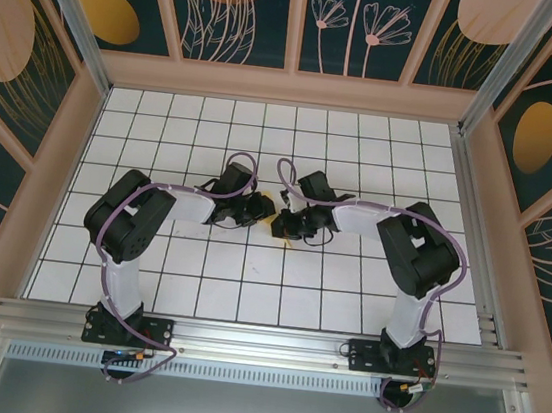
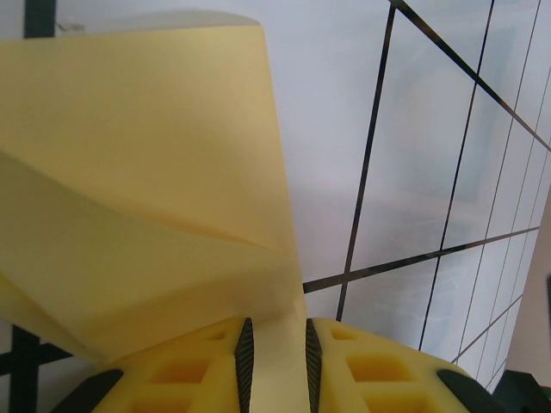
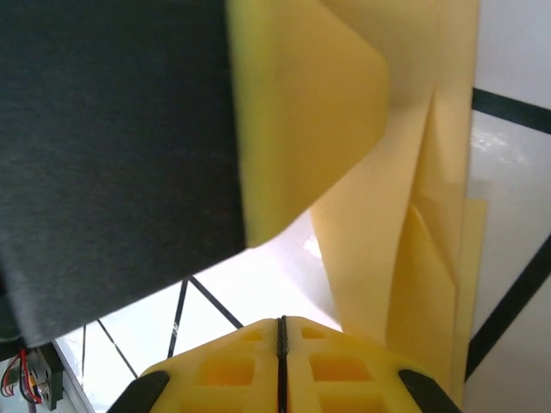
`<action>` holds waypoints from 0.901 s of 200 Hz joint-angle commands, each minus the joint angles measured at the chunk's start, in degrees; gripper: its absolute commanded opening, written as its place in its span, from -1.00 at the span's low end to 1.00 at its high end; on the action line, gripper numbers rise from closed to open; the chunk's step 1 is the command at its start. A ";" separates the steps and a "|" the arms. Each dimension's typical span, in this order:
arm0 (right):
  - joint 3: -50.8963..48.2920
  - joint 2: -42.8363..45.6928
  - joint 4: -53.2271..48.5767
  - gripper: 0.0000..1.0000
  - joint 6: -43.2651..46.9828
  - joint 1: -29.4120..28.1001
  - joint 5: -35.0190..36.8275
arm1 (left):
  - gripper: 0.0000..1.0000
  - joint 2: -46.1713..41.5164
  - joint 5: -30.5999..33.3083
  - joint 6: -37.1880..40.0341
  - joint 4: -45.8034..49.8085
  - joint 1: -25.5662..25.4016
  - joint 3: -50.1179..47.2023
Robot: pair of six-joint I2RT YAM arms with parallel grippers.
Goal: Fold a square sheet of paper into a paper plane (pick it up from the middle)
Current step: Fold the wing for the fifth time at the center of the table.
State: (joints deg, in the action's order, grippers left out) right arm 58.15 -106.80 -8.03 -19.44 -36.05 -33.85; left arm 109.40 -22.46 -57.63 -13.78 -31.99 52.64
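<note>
The square sheet of paper [image 2: 146,172] is a pale-yellow, creased and partly folded piece. One edge of it runs down between the pads of my left gripper [image 2: 275,331], which is part open. In the top view both grippers meet at the table's middle, with the paper [image 1: 277,217] between the left gripper [image 1: 259,208] and the right gripper [image 1: 291,223]. In the right wrist view my right gripper [image 3: 281,323] has its jaws pressed together with nothing between them. The folded paper [image 3: 405,258] hangs just to its right, and the left gripper's yellow finger [image 3: 293,103] is above it.
The white grid-tiled table [image 1: 245,293] is ringed by a wooden frame [image 1: 291,87] with patterned walls. An aluminium rail [image 1: 259,341] carrying both arm bases runs along the near edge.
</note>
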 commanded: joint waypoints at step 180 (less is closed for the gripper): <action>-0.62 -0.96 -4.86 -0.88 1.07 2.00 6.27 | -0.46 5.29 7.95 2.77 4.90 0.36 -1.07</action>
State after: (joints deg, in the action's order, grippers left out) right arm 58.13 -108.07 -9.32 -19.40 -34.17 -31.27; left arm 109.49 -22.46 -57.23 -13.41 -31.99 52.84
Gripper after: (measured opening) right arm 0.065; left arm 0.268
